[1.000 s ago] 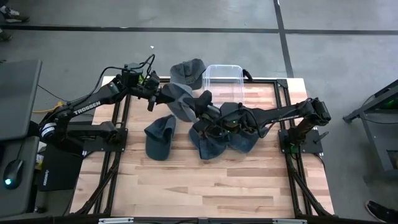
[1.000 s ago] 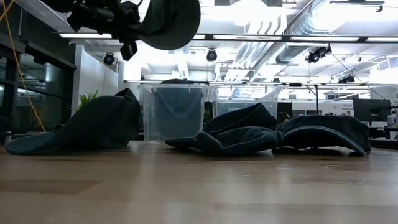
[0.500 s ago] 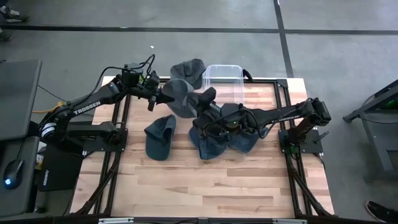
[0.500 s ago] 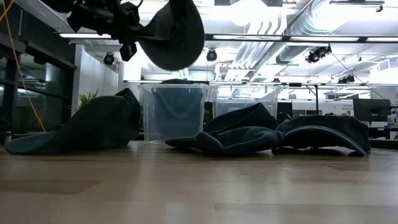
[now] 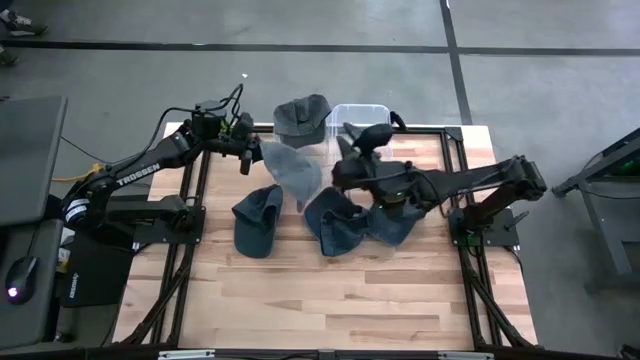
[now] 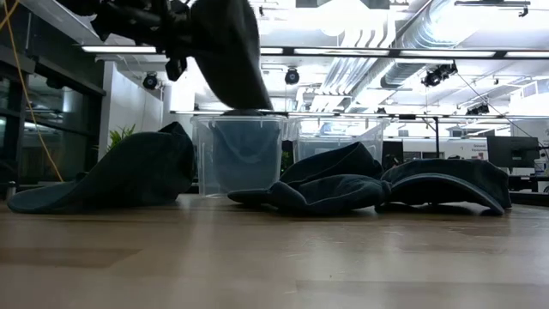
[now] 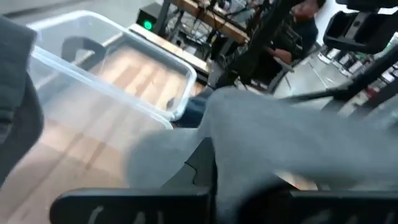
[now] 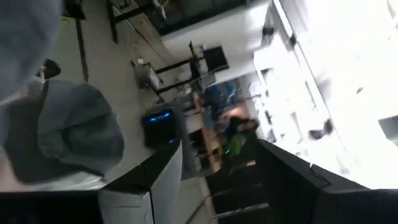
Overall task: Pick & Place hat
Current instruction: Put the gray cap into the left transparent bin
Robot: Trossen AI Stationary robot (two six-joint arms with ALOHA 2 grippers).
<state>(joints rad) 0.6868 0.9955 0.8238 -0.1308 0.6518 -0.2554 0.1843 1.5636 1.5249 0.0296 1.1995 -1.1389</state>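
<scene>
In the high view, the left arm reaches from the left edge toward the upper middle of the frame, and the left gripper has its fingers clenched on a limp grey fabric hat. The hat hangs in the air from those fingers, above the pale wooden slatted surface, just left of the clear plastic bin that stands at the surface's top edge. In the low view the same hat droops from the upper left of the frame, its lower end in front of the bin.

The right gripper is raised near the bin at upper centre of the high view, its fingers spread apart with nothing between them; the right wrist view shows the two dark fingers separated against the room beyond.

Another dark blue hat lies on the surface at left centre. A pile of dark blue hats lies at centre, partly under the right arm. One more dark grey hat sits at the top edge, just left of the bin.
</scene>
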